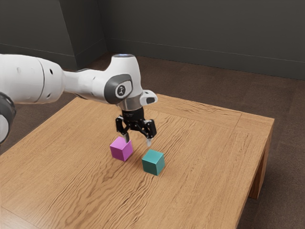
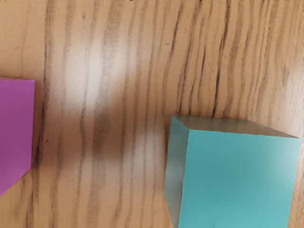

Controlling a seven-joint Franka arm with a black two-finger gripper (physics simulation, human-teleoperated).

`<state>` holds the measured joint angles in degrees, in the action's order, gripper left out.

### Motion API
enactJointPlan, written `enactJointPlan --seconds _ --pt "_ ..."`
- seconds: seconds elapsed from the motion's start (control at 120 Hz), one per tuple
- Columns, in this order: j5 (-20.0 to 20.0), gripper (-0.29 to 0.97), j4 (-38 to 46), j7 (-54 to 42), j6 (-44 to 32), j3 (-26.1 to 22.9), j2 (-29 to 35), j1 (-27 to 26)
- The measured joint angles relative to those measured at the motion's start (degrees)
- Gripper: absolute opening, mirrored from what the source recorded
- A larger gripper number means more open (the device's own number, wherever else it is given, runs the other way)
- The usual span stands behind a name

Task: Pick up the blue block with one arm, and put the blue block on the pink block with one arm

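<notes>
1. White arm is reaching in from the exterior view's left; black two-finger gripper point(image 1: 138, 140) is hanging low over the light wooden table point(image 1: 214, 143).
2. Fingers are standing spread wide, gripping nothing; one fingertip is hovering just above the magenta-pink cube point(image 1: 121, 148).
3. Blue-green cube point(image 1: 153, 162) is sitting on the tabletop, near the pink cube but apart from it, toward the exterior view's right.
4. Wrist view is showing bare wood grain between both cubes.
</notes>
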<state>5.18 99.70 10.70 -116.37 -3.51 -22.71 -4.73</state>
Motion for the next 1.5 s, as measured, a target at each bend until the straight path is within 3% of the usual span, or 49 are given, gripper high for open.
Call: enactJointPlan --seconds 0.325,1.5 --pt "3.25 0.68 3.28 -1.6 -4.5 -0.08 0.12 -1.56" --pt "4.38 0.68 4.87 -3.37 -12.68 -1.32 -3.87 -2.59"
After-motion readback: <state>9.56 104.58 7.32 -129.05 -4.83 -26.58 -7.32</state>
